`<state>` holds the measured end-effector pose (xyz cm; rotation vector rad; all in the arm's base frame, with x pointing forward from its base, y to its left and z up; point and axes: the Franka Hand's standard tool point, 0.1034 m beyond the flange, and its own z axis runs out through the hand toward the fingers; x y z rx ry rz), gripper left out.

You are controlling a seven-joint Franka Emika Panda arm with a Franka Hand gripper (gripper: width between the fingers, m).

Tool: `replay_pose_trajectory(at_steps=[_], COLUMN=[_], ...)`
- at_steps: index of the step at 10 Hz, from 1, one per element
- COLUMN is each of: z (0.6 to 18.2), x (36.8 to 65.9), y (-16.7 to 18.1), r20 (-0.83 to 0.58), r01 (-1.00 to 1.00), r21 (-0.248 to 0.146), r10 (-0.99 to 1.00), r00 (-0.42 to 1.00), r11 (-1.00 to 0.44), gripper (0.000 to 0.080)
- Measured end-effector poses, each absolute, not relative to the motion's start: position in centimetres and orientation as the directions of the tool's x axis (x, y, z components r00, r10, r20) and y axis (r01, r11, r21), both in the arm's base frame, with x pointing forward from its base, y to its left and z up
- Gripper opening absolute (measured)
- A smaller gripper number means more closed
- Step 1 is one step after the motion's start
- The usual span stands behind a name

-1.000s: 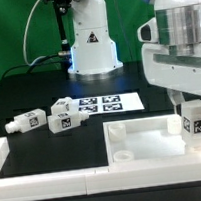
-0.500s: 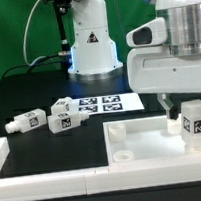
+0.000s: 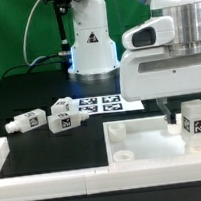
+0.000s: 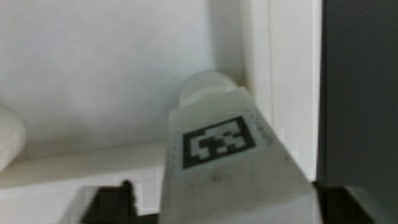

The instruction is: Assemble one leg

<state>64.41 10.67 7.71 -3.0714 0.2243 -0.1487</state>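
One leg, a stubby white peg with a square tag, stands upright at the corner of the white tabletop on the exterior view's right. My gripper hangs low right by it, one dark finger showing beside the leg. In the wrist view the leg fills the space between my gripper's two dark fingertips; a gap shows at one fingertip, so the jaws are open around it. Three more legs lie on the black table on the exterior view's left.
The marker board lies behind the tabletop. The robot base stands at the back. A white raised rim borders the table at the front and left. A round socket post sits on the tabletop's near corner.
My wrist has turned and the gripper body has swung towards the exterior view's left. The leg stays standing at the same corner.
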Motion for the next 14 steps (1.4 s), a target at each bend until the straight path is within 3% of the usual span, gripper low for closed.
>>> replay_pose_trajectory(at_steps=[1, 2, 6, 8, 10, 11, 12, 13, 14], z=[7.71, 7.70, 7.56, 7.45, 7.37, 7.37, 7.34, 7.31, 7.35], x=[64.40, 64.39, 64.37, 64.14, 63.98, 63.94, 63.95, 63.94, 63.99], y=[10.71, 10.72, 10.50, 10.32, 10.17, 10.15, 10.13, 10.14, 10.16], r20=[0.087, 0.081, 0.050, 0.012, -0.041, -0.047, -0.044, -0.042, -0.036], r01=[-0.210, -0.273, -0.598, -0.860, -0.976, -0.987, -0.984, -0.980, -0.975], r21=[-0.074, -0.079, -0.097, -0.110, -0.109, -0.104, -0.105, -0.106, -0.107], r10=[-0.216, -0.279, -0.604, -0.866, -0.980, -0.990, -0.988, -0.984, -0.979], r00=[0.973, 0.957, 0.795, 0.500, 0.196, 0.131, 0.151, 0.172, 0.199], r11=[-0.975, -0.959, -0.795, -0.499, -0.190, -0.126, -0.146, -0.166, -0.195], gripper=[0.0436, 0.0282, 0.0284, 0.0284, 0.0284, 0.0284, 0.0351, 0.0351, 0.0530])
